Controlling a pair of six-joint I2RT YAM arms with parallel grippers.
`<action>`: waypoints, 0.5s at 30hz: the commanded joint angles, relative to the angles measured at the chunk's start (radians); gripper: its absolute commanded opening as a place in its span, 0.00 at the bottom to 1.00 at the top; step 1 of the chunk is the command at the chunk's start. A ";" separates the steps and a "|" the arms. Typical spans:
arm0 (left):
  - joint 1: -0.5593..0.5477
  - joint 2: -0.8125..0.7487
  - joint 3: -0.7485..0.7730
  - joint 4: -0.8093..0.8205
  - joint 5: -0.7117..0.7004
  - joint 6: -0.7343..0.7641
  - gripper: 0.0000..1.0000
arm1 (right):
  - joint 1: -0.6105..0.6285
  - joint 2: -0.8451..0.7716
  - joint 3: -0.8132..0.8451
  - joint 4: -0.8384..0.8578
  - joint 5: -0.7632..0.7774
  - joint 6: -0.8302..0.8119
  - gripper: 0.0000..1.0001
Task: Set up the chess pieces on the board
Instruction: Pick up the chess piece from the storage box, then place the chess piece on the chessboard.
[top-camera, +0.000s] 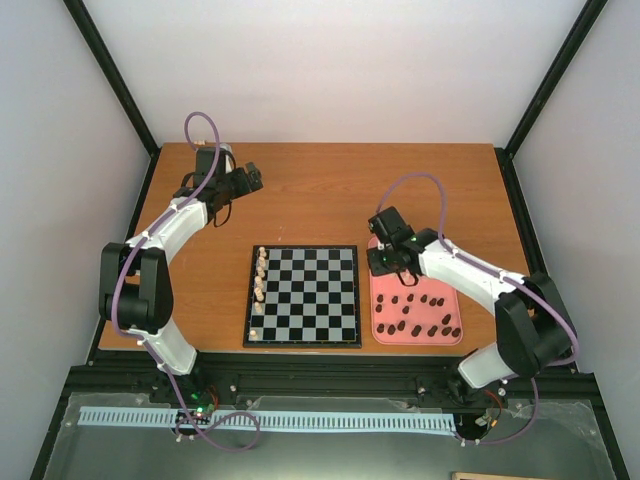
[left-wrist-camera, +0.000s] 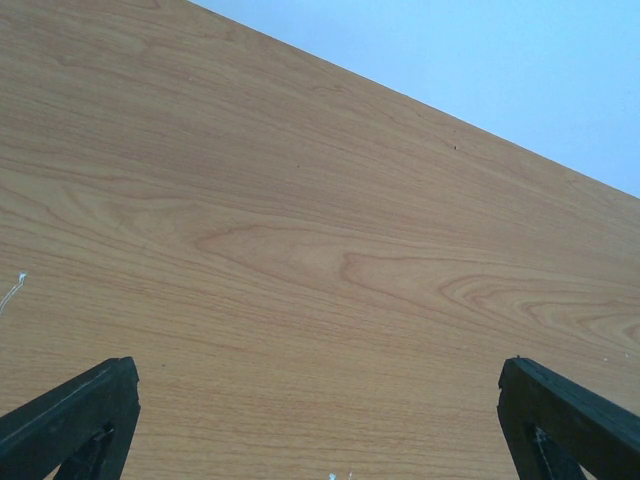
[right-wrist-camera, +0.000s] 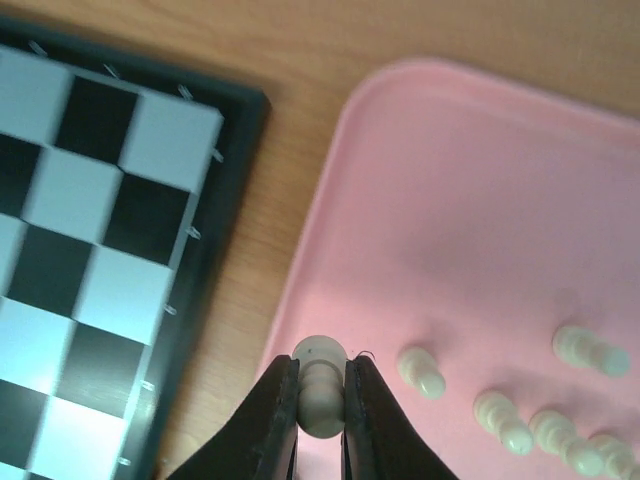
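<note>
**Top view:** board (top-camera: 302, 296) sits mid table (top-camera: 320, 190), with tray (top-camera: 415, 343) just beside board's right edge. Row of pale pieces (top-camera: 260, 285) stands along board's left edge. Loose pieces (top-camera: 415, 315) are on tray, mostly its near half, and look dark from here. R gripper (top-camera: 392, 265) is over tray's far-left corner. L gripper (top-camera: 250, 178) is well apart, over table's far-left part.

**L wrist:** L gripper (left-wrist-camera: 318, 365) has jaws spread fully wide w/ nothing between them. Only table wood shows below; no task things in this view.

**R wrist:** R gripper (right-wrist-camera: 321, 365) has jaws pinched tight on one piece (right-wrist-camera: 321, 392), close to tray's left edge, w/ board's corner across a strip of table. Pads clamp the piece at its round head; the base end pokes out past the tips. Can't tell if its base is off tray. Other pieces to the right look pale here, so colour is unsure btw views.

**Handling (judgement):**
- Piece is prob very light, rigid and smooth-turned.
- Round profile means it could swivel or slip in the pads.
- Small base means it tips easily when set down.
- Best hold is the waist under the head, axis square to the pads.
</note>
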 joint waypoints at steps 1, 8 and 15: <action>-0.004 0.012 0.028 0.010 -0.001 0.012 1.00 | 0.038 -0.009 0.104 -0.028 -0.003 0.004 0.11; -0.004 -0.002 0.024 0.005 -0.010 0.015 1.00 | 0.193 0.222 0.364 -0.034 -0.057 -0.035 0.11; -0.004 -0.011 0.022 0.003 -0.007 0.015 1.00 | 0.274 0.493 0.664 -0.091 -0.102 -0.087 0.11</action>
